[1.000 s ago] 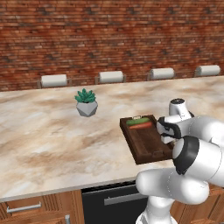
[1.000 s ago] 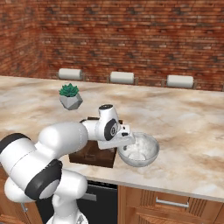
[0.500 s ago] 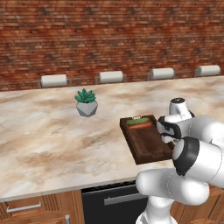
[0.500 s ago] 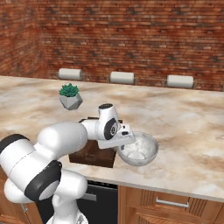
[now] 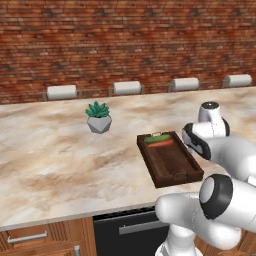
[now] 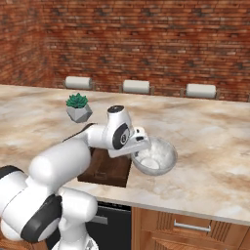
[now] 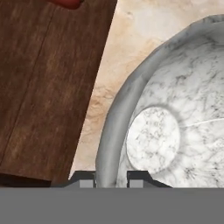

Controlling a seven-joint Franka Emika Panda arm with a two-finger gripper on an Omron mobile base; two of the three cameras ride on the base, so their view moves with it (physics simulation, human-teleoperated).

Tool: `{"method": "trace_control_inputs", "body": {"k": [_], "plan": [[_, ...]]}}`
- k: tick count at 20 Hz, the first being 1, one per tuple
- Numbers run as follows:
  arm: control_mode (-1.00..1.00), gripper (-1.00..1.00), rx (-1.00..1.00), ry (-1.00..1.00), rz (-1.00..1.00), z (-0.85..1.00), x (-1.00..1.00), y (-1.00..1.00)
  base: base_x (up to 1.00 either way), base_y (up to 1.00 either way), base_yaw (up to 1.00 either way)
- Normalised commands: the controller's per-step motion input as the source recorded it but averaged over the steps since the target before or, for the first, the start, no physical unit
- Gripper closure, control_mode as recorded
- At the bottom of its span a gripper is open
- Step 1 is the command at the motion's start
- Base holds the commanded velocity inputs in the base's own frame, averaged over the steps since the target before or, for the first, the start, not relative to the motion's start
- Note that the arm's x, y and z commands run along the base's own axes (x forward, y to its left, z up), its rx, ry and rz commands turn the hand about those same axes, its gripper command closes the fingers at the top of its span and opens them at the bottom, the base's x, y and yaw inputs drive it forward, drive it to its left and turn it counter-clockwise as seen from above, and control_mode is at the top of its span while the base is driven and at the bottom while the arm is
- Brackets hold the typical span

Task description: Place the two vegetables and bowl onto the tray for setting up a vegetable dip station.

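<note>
The grey-white speckled bowl [image 6: 156, 157] is held just above the counter, right of the dark wooden tray [image 6: 105, 170]. My gripper [image 6: 138, 153] is shut on the bowl's near left rim. In the hand view one fingertip [image 7: 85, 178] sits outside the bowl's [image 7: 175, 113] wall and the other inside it, so my gripper [image 7: 111, 179] straddles the rim. The orange carrot [image 5: 160, 143] and the green cucumber [image 5: 156, 138] lie side by side at the far end of the tray [image 5: 172, 165]. A red end of the carrot [image 7: 66, 3] peeks over the tray [image 7: 43, 87]. In the left base view my arm hides the bowl.
A spiky green plant in a grey pot [image 5: 99, 118] [image 6: 78, 108] stands on the marble counter, left of and behind the tray. Several pale stool tops [image 5: 126, 88] line the counter's far edge. The counter's front edge [image 6: 185, 207] runs close below the bowl.
The gripper's fingers have closed onto the bowl's rim. The arm has moved and the bowl has risen a little; the tray stays where it was.
</note>
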Motion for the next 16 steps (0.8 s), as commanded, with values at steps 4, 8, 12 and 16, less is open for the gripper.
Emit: {"method": "trace_control_inputs", "body": {"k": [4,8,12,16], "plan": [[-1.00,1.00,0.00,-0.14,0.11,0.48,0.00,0.04,0.00,0.00,0.00],[-1.00,1.00,-0.01,-0.15,0.17,0.31,0.00,0.15,0.00,0.00,0.00],[-1.00,1.00,-0.03,-0.16,0.19,0.23,0.00,0.26,0.00,0.00,0.00],[-1.00,1.00,-0.04,-0.19,0.20,0.22,0.00,0.29,0.00,0.00,0.00]]}}
